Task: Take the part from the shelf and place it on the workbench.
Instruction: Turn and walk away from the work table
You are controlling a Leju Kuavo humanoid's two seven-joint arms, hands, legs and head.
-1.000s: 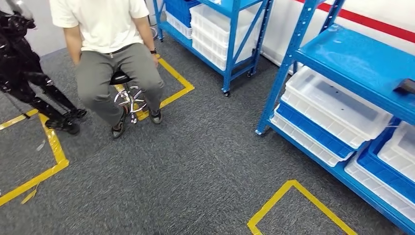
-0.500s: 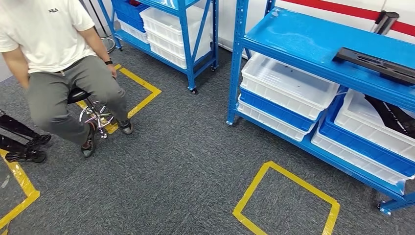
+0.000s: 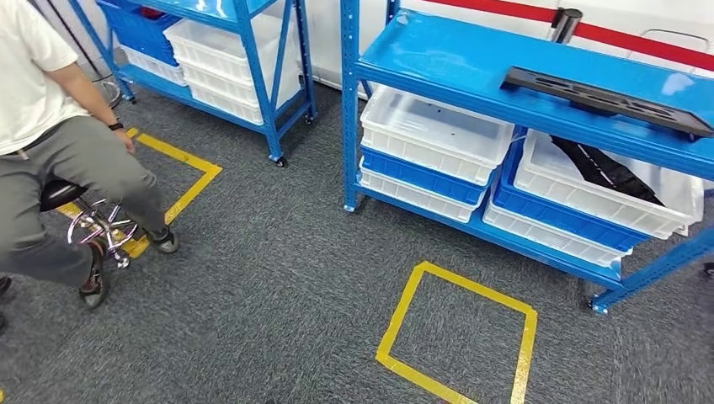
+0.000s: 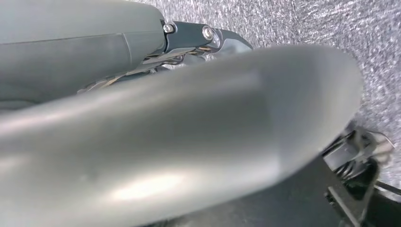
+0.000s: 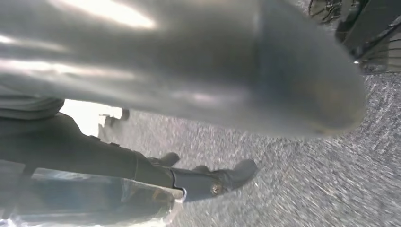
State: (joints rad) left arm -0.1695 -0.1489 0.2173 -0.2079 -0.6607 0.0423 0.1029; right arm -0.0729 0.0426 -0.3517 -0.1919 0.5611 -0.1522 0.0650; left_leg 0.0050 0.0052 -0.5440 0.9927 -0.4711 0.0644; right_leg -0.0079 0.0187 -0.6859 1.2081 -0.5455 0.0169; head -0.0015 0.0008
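A long black part [image 3: 606, 101] with slots lies flat on the top board of the blue shelf [image 3: 438, 59] at the upper right of the head view. A second black piece [image 3: 602, 167] lies in a white bin one level below it. In the left wrist view my left hand [image 4: 189, 132] hangs over grey carpet, its thick grey thumb close to the lens and a dark finger [image 4: 203, 35] beside it, with nothing in it. In the right wrist view my right hand [image 5: 189, 61] also hangs over carpet, dark fingers [image 5: 198, 182] stretched out, holding nothing.
White and blue bins [image 3: 434, 135] fill the shelf's lower levels. A yellow tape square [image 3: 459, 332] marks the carpet in front of it. A second blue shelf [image 3: 227, 50] stands at the back left. A person [image 3: 50, 160] sits on a stool [image 3: 101, 223] at the left.
The camera has turned to the right, so the whole scene slid left. The shelf with the black part now stands nearly in full view, and the seated person sits at the left edge.
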